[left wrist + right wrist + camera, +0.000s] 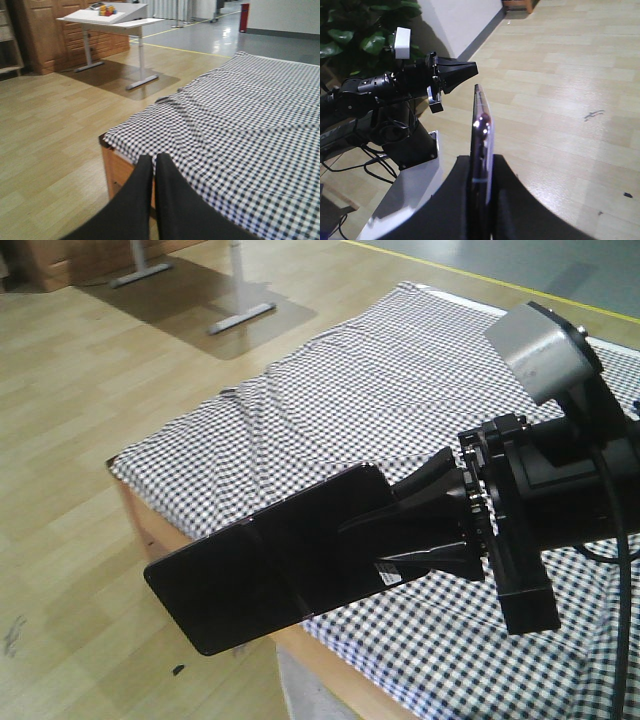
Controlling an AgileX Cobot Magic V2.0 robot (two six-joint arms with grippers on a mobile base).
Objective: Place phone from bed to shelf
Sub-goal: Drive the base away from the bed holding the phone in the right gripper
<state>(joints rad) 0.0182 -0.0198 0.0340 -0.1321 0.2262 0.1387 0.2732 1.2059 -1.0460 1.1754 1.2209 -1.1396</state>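
phone (pixel 270 570) | gripped at one end by right pincer (pixel 370 540), over the bed (pixel 400 390) corner and floor (pixel 80 490) | left pincer (pixel 154 160) narrow, fingers pressed together

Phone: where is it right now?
In the front view the phone is up in the air, pinched in the right gripper, over the near edge of the bed and poking out above the floor.

staged bedroom lab: bed (pixel 240 115), taped floor (pixel 175 49), desk (pixel 112 17)
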